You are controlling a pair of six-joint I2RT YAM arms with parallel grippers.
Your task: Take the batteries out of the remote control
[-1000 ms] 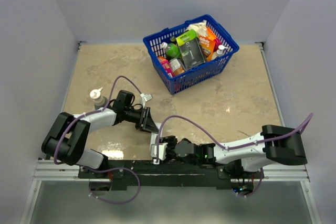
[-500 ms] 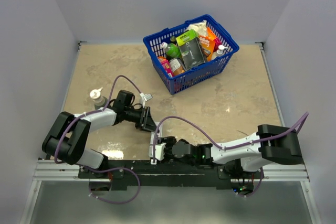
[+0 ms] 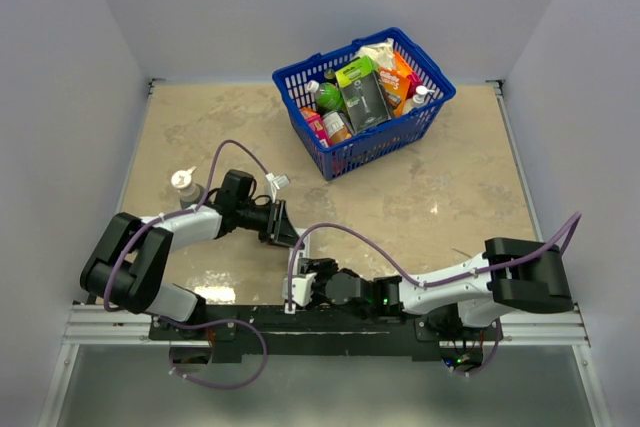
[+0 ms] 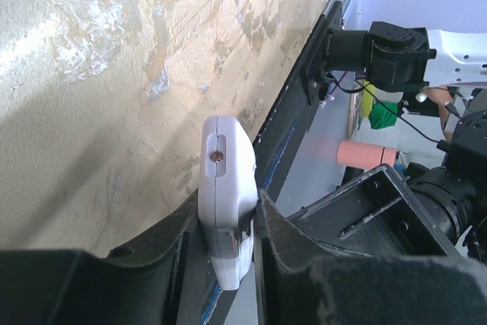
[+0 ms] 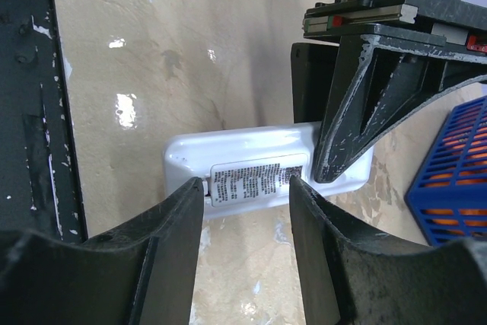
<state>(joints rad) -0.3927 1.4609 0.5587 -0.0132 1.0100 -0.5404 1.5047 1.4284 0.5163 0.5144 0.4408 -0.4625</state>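
Remote control (image 4: 224, 165), one only, is clamped by the left gripper (image 4: 226, 215), whose jaws sit near one end; right gripper (image 5: 245, 184) has jaws apart, contact unclear.

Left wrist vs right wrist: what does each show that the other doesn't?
Left wrist only: the remote control's end face with a small reddish dot, and a pink cylinder beyond the beige table's edge. Right wrist only: the remote's printed label, seen between the right pincer's fingers, plus a blue basket. Both: the left pincer clamped on the remote, over the table.
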